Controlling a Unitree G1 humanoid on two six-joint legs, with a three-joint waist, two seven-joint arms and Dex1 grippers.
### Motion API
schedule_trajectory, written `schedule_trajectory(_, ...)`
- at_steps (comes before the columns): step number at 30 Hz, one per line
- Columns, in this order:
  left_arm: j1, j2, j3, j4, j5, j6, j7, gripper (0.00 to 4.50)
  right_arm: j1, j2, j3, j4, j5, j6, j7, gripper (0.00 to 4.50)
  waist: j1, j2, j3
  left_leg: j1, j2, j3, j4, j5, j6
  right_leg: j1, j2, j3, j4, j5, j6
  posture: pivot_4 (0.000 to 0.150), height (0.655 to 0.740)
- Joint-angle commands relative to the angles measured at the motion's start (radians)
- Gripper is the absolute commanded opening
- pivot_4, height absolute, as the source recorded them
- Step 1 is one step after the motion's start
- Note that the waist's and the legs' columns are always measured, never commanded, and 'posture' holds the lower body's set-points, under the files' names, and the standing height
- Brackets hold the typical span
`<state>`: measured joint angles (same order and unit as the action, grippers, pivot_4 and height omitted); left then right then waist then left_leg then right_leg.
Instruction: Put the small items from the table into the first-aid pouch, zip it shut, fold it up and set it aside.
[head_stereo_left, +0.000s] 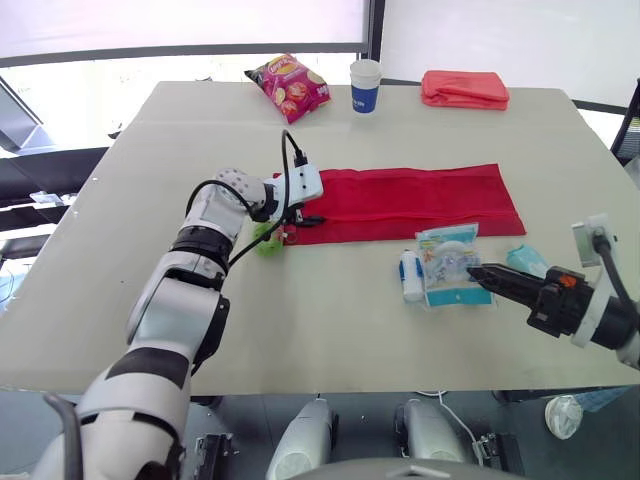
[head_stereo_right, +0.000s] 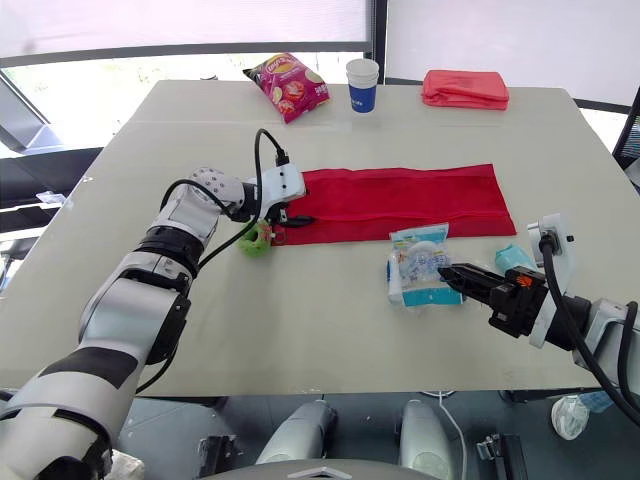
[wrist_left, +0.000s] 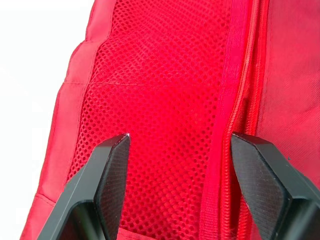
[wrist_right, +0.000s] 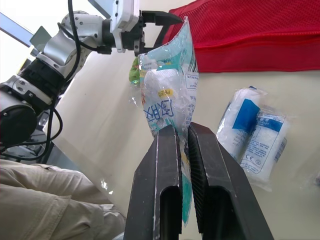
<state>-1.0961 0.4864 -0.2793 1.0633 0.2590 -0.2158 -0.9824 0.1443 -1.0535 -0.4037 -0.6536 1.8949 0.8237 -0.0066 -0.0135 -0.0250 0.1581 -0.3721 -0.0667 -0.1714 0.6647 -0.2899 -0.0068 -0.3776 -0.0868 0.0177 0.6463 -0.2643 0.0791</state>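
right gripper (wrist_right: 183, 130) clamped on plastic packet (wrist_right: 167, 85), left gripper (wrist_left: 182, 141) spread over red pouch (head_stereo_left: 410, 200)

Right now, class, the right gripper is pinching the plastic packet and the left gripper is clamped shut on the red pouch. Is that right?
No: the left gripper is open, poised over the red pouch at its mesh end, as the left wrist view shows. The right gripper does pinch the plastic packet.
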Motion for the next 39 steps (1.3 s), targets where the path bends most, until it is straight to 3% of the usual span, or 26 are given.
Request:
schedule_trajectory(1,-0.014,-0.009,0.001,0.009,0.006,-0.031,0.013,3.04,-0.016,0.002,-0.008,-0.019,0.009,-0.016,0.011,0.00,0.000,0.000,0.000,0.000,0.000,0.000,0.000,0.000,0.000,0.000,0.000,0.000,0.000,0.000,0.000,0.150,0.7400)
schedule_trajectory(4,-0.017,-0.020,0.007,0.022,-0.005,-0.024,-0.015,1.96,-0.019,0.002,-0.004,-0.022,0.009,-0.017,0.008,0.00,0.000,0.000,0.000,0.000,0.000,0.001,0.000,0.000,0.000,0.000,0.000,0.000,0.000,0.000,0.000,0.150,0.7400)
schedule_trajectory(8,-0.016,-0.041,0.045,0.030,-0.056,0.033,-0.082,0.07,-0.050,0.010,0.037,-0.022,0.001,-0.027,-0.014,0.00,-0.001,0.000,0.000,0.000,0.000,0.001,0.000,0.000,0.000,0.000,0.000,0.000,0.000,0.000,0.000,0.150,0.7400)
schedule_trajectory(13,0.009,-0.053,0.084,-0.049,-0.136,0.141,-0.215,0.07,-0.214,0.068,0.205,-0.003,-0.028,-0.047,-0.089,0.00,-0.007,0.000,0.000,-0.001,0.000,0.001,0.001,0.000,0.000,0.000,0.000,-0.001,0.001,0.000,0.000,0.150,0.7400)
schedule_trajectory(19,0.168,-0.041,0.097,-0.440,-0.231,0.386,-0.291,0.07,-0.545,0.339,0.504,0.190,-0.215,-0.005,-0.218,0.00,-0.029,0.000,-0.001,-0.003,0.000,-0.003,0.002,0.000,-0.001,-0.003,0.000,-0.001,0.002,0.000,0.000,0.150,0.7400)
schedule_trajectory(23,0.294,-0.025,0.102,-0.734,-0.281,0.578,-0.265,0.07,-0.646,0.478,0.601,0.329,-0.341,0.054,-0.233,0.00,-0.028,0.001,-0.001,-0.007,0.001,-0.002,0.003,0.000,-0.001,-0.010,0.000,0.001,0.006,0.000,0.000,0.150,0.7400)
schedule_trajectory(28,0.365,-0.016,0.115,-0.902,-0.325,0.727,-0.209,0.07,-0.656,0.527,0.647,0.400,-0.436,0.164,-0.187,0.00,-0.024,0.001,-0.002,-0.009,0.000,-0.001,0.005,0.001,-0.001,-0.013,-0.002,0.002,0.010,0.000,0.000,0.150,0.7400)
schedule_trajectory(39,0.451,0.018,0.109,-1.056,-0.409,0.842,-0.166,0.07,-0.724,0.665,0.585,0.595,-0.576,0.271,-0.171,0.00,-0.030,0.001,-0.003,-0.008,0.001,0.002,0.003,0.001,-0.001,-0.016,-0.001,0.002,0.013,0.000,-0.001,0.150,0.7400)
